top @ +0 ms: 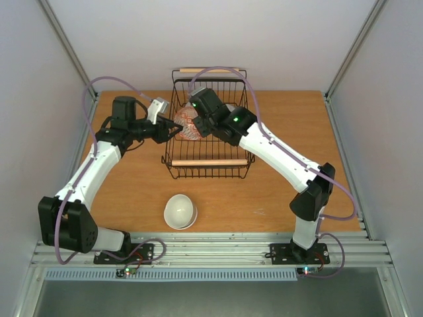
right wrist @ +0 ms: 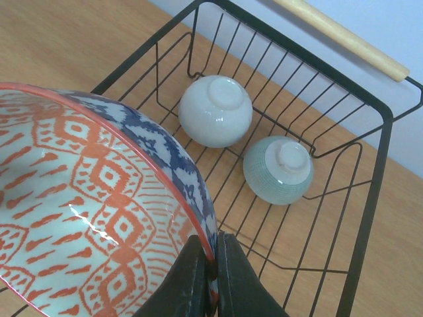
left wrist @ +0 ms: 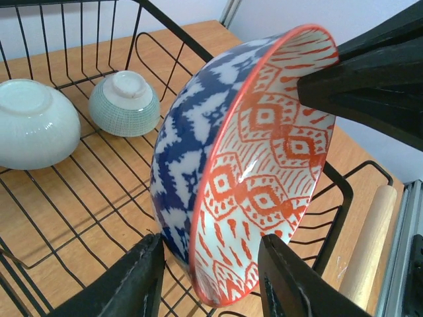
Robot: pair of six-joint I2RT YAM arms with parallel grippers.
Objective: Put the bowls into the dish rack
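Note:
A bowl (top: 188, 124), blue-and-white outside and orange-patterned inside, is held on edge above the black wire dish rack (top: 208, 162). My right gripper (right wrist: 213, 244) is shut on its rim (right wrist: 86, 198). My left gripper (left wrist: 211, 241) is open, its fingers either side of the bowl's lower rim (left wrist: 251, 165). A cream-white bowl (right wrist: 215, 109) and a pale green bowl (right wrist: 277, 168) lie upside down on the rack floor; they also show in the left wrist view, cream-white (left wrist: 33, 122) and green (left wrist: 124, 102). A white bowl (top: 180, 211) sits upright on the table in front of the rack.
The rack's rim (right wrist: 383, 172) and wooden handles (left wrist: 373, 244) are below both grippers. The right gripper's black fingers (left wrist: 370, 79) fill the upper right of the left wrist view. Grey walls enclose the table on three sides.

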